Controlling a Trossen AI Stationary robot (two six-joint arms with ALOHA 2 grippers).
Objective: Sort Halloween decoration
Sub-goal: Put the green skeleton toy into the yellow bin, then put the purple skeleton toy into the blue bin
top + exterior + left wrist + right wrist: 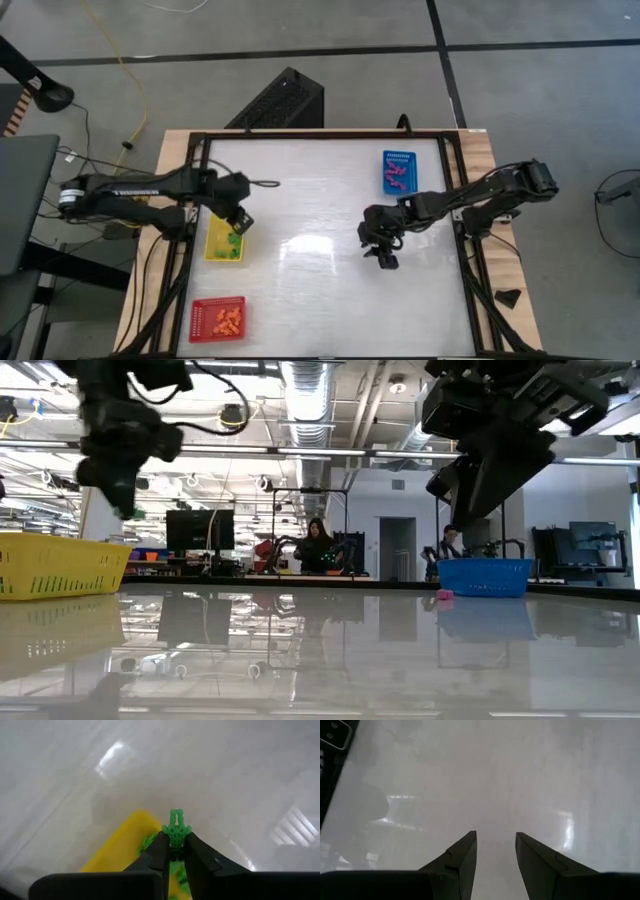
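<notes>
Your left pincer (175,851) hides the green piece's (175,831) lower half; the yellow tray (120,847) is partly cut off.

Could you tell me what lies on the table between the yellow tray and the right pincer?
Only bare table between yellow tray and right pincer, per the high view.

high: straight down | low: table-level, roomward | wrists: close, past jaws | shared: yellow tray (222,240)

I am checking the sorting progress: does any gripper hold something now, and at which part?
The left gripper pinches a green piece by its lower end, above the yellow tray. The right gripper is open and holds nothing.
</notes>
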